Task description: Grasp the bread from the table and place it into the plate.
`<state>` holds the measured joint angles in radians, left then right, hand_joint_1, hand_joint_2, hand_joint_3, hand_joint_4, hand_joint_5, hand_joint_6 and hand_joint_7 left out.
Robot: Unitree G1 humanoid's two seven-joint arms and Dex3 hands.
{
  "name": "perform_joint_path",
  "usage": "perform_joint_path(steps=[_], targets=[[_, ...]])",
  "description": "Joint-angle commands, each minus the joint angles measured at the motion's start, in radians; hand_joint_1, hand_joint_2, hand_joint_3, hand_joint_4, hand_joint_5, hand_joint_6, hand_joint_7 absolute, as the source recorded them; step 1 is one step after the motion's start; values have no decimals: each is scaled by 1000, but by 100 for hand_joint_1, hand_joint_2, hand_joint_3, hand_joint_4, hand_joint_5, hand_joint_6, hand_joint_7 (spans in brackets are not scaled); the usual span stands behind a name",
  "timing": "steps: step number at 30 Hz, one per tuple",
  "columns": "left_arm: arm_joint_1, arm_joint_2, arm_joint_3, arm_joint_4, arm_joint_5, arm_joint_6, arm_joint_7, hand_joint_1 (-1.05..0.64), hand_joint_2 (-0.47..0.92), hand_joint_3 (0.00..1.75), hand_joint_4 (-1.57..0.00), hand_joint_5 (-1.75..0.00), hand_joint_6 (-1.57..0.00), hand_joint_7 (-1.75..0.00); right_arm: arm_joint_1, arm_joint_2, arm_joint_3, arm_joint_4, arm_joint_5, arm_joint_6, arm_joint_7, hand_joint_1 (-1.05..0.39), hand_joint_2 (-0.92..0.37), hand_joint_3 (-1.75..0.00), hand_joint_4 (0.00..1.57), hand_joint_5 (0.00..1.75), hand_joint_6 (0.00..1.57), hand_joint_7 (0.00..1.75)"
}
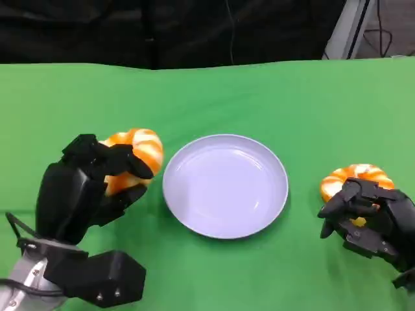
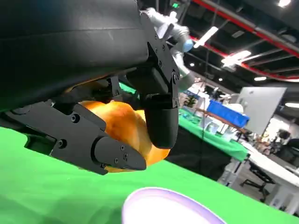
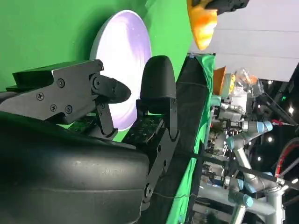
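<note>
Left hand [image 1: 91, 188] lower left grips bread [image 1: 137, 155]; right hand [image 1: 369, 217] lower right, fingers apart over second bread [image 1: 356, 178] — holding nothing; plate [image 1: 225, 186] centre.

A green tablecloth [image 1: 272, 97] covers the tabletop to its far edge, where a dark backdrop [image 1: 162, 29] hangs. Past the far right corner stands a pale slanted frame [image 1: 347, 29]. Another green-covered table [image 2: 210, 135] carries a blue box [image 2: 226, 114].

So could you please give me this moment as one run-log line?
left hand: grips left bread beside plate | right hand: at right bread, grip unclear | plate: holds no bread
</note>
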<state>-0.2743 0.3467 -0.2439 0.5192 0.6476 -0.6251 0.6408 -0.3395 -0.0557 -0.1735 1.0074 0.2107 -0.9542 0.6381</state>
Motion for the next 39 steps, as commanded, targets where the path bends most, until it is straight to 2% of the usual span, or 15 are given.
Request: perform_joint_path(steps=[1, 12, 20, 31, 39], targets=[[12, 3, 2, -41, -1, -7, -33, -9, 86, 48, -66, -159, -73, -122, -5, -11, -5, 4, 6, -10, -10, 7, -86, -59, 82, 143, 89, 101], [2, -21, -16, -53, 29, -8, -43, -9, 81, 50, -69, -156, -75, -118, -3, -6, -5, 4, 5, -20, -13, 8, -85, -60, 84, 143, 90, 102], [-24, -35, -45, -20, 46, -23, -38, -9, 77, 52, -66, -162, -75, -117, 0, -7, 0, 5, -4, -33, -30, 9, -83, -63, 84, 143, 90, 100], [-63, -60, -86, 26, 71, -45, -35, -12, 82, 48, -67, -160, -75, -118, -3, -1, 0, 2, 6, -32, -24, 7, -82, -64, 84, 140, 92, 96], [-89, -80, -110, 47, 70, -55, -45, -12, 81, 42, -66, -162, -76, -116, 1, -3, 4, -2, -8, -39, -42, 7, -79, -69, 85, 139, 93, 95]])
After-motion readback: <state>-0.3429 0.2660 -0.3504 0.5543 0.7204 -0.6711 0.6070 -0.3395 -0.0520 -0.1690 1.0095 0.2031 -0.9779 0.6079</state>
